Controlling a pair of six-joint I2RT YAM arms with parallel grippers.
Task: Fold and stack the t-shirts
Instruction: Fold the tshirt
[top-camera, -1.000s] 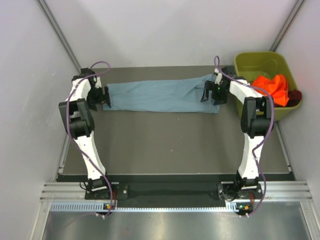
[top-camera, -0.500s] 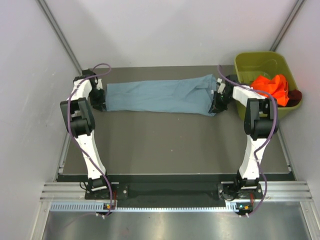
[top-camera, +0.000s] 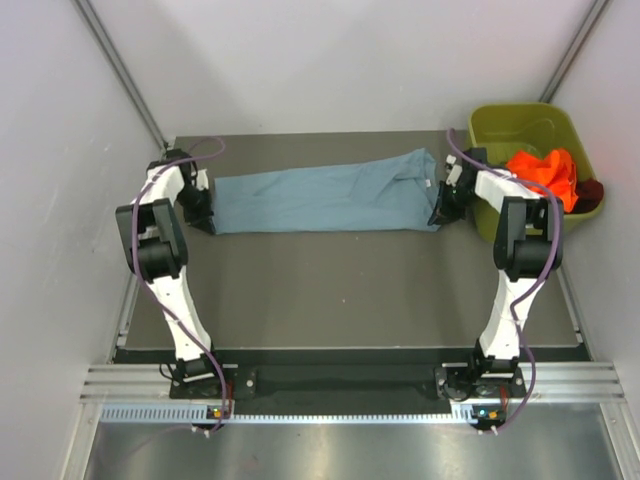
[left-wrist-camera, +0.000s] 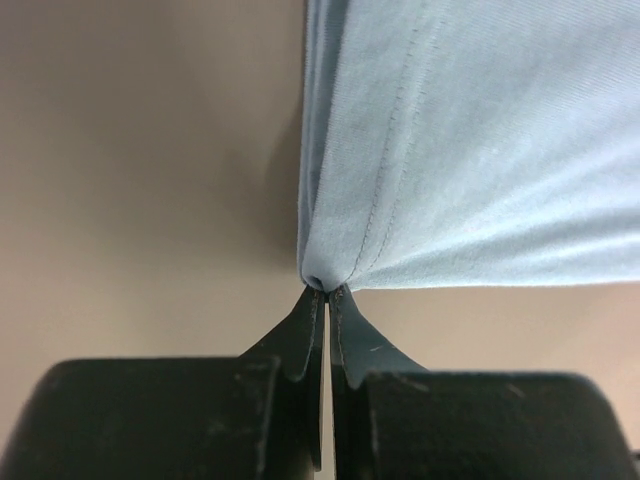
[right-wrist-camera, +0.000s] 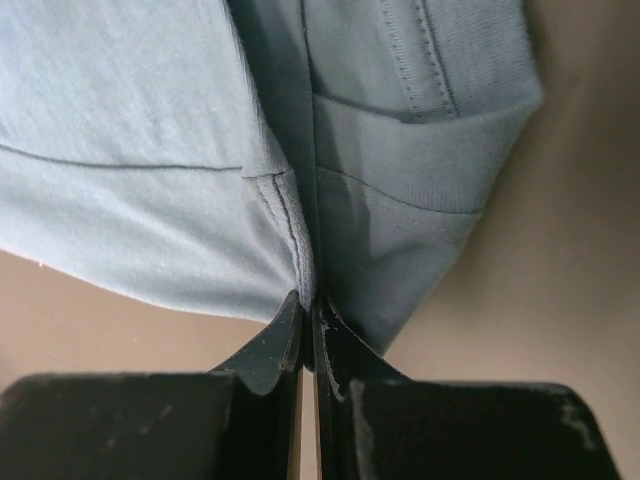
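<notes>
I read the left gripper (left-wrist-camera: 327, 292) as clamped on one end of the blue-grey t-shirt (top-camera: 320, 198), cloth bunched right at the tips. Same on the right gripper (right-wrist-camera: 308, 298): pinched shut on the other end, at a hem seam. That shirt lies as a long band across the far part of the table (top-camera: 340, 290), between both arms. I see the orange t-shirt (top-camera: 545, 170) and maroon t-shirt (top-camera: 592, 190) in the green bin (top-camera: 520, 118), far right.
</notes>
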